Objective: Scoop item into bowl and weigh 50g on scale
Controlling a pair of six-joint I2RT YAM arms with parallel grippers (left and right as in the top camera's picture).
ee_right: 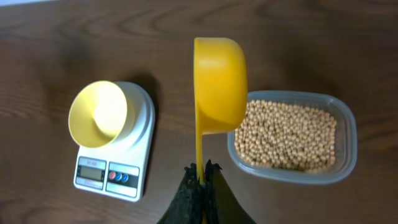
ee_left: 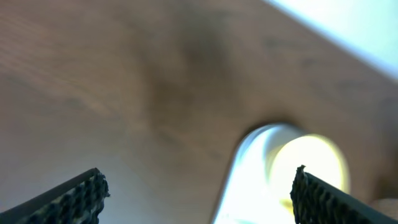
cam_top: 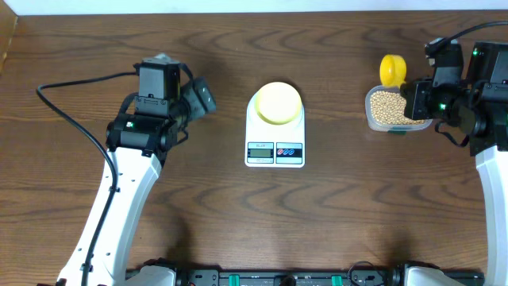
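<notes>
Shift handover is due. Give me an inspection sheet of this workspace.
Surface: brown wooden table, no spills seen.
Job's things: bowl on scale, looks empty; beans in tub.
Clutter: nothing seen.
Grippers: left gripper open, holding nothing; right gripper shut on the handle of the scoop.
Cables: black cable loops over the table, left side.
Surroundings: pale strip past the far edge.
</notes>
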